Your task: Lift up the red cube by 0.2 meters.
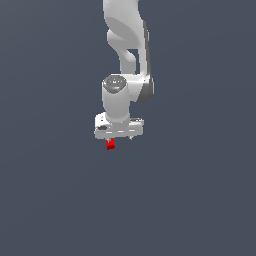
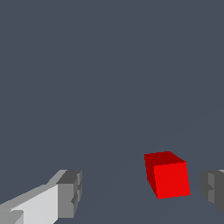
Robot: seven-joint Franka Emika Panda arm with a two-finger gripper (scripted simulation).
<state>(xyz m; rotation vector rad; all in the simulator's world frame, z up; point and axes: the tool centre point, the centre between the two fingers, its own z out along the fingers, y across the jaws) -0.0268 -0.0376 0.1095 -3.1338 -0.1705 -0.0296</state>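
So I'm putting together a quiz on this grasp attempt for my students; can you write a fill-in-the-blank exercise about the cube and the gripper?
1. The cube is coloured ____.
2. In the wrist view, the cube sits ____ the two fingertips of the gripper, nearer one than the other.
3. The gripper's jaws stand ____, with gaps on both sides of the cube.
4. The number of cubes in view is ____.

Missing words: red; between; open; one

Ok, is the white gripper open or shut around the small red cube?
Open. In the wrist view the white gripper has gaps between both grey fingertip pads and the small red cube between them.
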